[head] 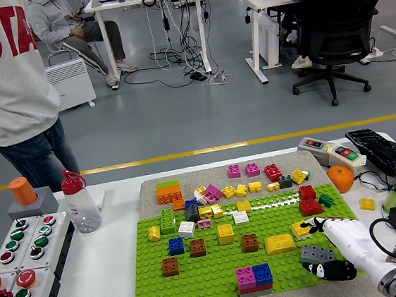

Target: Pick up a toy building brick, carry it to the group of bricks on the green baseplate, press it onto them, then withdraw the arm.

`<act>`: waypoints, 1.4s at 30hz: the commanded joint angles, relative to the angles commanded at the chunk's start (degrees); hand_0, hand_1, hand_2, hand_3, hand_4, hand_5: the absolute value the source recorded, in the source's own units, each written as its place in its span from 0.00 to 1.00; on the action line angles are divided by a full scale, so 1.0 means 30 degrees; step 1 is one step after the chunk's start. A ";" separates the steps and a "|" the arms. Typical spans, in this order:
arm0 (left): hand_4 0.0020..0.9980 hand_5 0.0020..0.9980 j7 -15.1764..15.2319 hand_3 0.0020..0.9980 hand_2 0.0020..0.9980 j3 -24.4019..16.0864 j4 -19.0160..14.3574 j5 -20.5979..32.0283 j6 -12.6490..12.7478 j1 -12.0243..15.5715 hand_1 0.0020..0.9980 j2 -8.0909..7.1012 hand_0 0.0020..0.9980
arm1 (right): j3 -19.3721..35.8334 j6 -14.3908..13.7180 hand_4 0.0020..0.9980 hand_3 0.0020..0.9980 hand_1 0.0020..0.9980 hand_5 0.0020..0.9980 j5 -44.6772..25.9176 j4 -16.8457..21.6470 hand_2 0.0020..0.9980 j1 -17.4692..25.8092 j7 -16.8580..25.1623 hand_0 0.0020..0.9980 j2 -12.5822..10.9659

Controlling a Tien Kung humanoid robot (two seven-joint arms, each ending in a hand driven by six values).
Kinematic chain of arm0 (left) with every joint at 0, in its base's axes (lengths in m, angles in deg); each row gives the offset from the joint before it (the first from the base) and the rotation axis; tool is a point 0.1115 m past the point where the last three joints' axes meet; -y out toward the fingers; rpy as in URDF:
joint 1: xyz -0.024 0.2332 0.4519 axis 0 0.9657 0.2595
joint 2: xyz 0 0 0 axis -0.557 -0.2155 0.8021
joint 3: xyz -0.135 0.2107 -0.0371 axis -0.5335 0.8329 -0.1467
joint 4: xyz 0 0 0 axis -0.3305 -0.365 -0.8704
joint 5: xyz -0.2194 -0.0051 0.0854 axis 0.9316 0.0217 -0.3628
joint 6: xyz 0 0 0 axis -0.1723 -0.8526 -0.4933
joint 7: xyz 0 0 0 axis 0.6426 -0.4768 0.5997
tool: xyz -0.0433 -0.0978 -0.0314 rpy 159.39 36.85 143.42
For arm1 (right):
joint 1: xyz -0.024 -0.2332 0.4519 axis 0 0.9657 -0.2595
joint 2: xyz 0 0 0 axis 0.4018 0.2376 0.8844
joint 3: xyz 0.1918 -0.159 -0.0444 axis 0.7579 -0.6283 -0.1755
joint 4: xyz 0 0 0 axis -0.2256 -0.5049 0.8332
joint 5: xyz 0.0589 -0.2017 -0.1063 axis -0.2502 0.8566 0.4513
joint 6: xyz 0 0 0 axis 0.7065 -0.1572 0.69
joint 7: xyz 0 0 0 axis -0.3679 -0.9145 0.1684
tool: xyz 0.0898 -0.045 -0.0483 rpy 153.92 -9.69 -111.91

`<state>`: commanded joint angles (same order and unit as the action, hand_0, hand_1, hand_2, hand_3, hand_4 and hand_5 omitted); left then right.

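The green baseplate (218,274) lies in the middle of the table with several bricks on it. A grey brick (314,253) sits near its right edge. My right hand (322,249), white with black fingertips, comes in from the lower right and lies over that brick. Its thumb tip (333,270) is in front of the brick and another fingertip (311,227) is behind it, by a yellow brick (300,228). The fingers are spread and the brick rests on the plate. A pink and blue stack (255,277) stands at the plate's front edge. My left arm is out of view.
Loose bricks (254,174) lie on the mat behind the plate. An orange (341,177), a switch box (329,150) and a keyboard (384,151) are at the right. A bottle (80,201) and button panels (25,252) are at the left. A person (7,83) stands at the far left corner.
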<state>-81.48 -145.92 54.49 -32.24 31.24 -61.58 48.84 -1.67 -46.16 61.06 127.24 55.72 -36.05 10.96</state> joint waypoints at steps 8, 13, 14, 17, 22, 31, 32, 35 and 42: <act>0.30 1.00 0.0002 0.58 0.71 0.0021 0.0000 0.0035 0.0003 -0.0040 0.68 -0.0010 0.66 | -0.0194 0.0292 0.81 0.76 0.71 0.26 0.0352 -0.0928 0.69 -0.0463 -0.0265 0.71 0.0137; 0.30 1.00 -0.0010 0.58 0.71 0.0027 0.0000 0.0041 0.0008 -0.0052 0.68 -0.0005 0.66 | -0.0241 0.0396 0.80 0.76 0.70 0.25 0.0487 -0.1354 0.69 -0.0613 -0.0349 0.70 0.0170; 0.30 1.00 -0.0012 0.58 0.71 0.0028 0.0000 0.0041 0.0009 -0.0052 0.68 -0.0003 0.66 | -0.0247 0.0393 0.80 0.76 0.70 0.25 0.0499 -0.1422 0.69 -0.0635 -0.0366 0.70 0.0177; 0.30 1.00 -0.0019 0.58 0.71 0.0026 0.0000 0.0032 0.0012 -0.0049 0.68 0.0003 0.66 | -0.0271 0.0400 0.79 0.74 0.67 0.24 0.0491 -0.1568 0.66 -0.0703 -0.0393 0.68 0.0192; 0.30 1.00 -0.0029 0.58 0.71 0.0025 0.0000 0.0024 0.0016 -0.0048 0.68 0.0012 0.66 | -0.0258 0.0435 0.78 0.72 0.64 0.24 0.0488 -0.1772 0.63 -0.0782 -0.0447 0.66 0.0230; 0.30 1.00 -0.0034 0.58 0.71 0.0019 0.0000 0.0021 0.0016 -0.0059 0.68 0.0004 0.66 | -0.0277 0.0562 0.77 0.69 0.63 0.23 0.0470 -0.2116 0.62 -0.0944 -0.0479 0.63 0.0233; 0.30 1.00 -0.0035 0.58 0.71 0.0018 0.0000 0.0016 0.0016 -0.0059 0.68 0.0005 0.66 | -0.0294 0.0578 0.77 0.69 0.63 0.23 0.0476 -0.2146 0.62 -0.0967 -0.0481 0.63 0.0229; 0.30 1.00 -0.0035 0.58 0.71 0.0015 0.0000 0.0008 0.0014 -0.0056 0.68 0.0008 0.66 | -0.0355 0.0626 0.76 0.69 0.61 0.22 0.0488 -0.2259 0.60 -0.1044 -0.0470 0.63 0.0221; 0.30 1.00 -0.0038 0.58 0.71 0.0012 0.0000 -0.0007 0.0010 -0.0048 0.68 0.0015 0.66 | -0.0467 0.0717 0.75 0.68 0.59 0.21 0.0522 -0.2375 0.57 -0.1104 -0.0464 0.62 0.0188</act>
<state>-81.59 -145.89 54.49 -32.26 31.27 -61.72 48.88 -3.07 -44.01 62.63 120.11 52.40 -37.44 11.53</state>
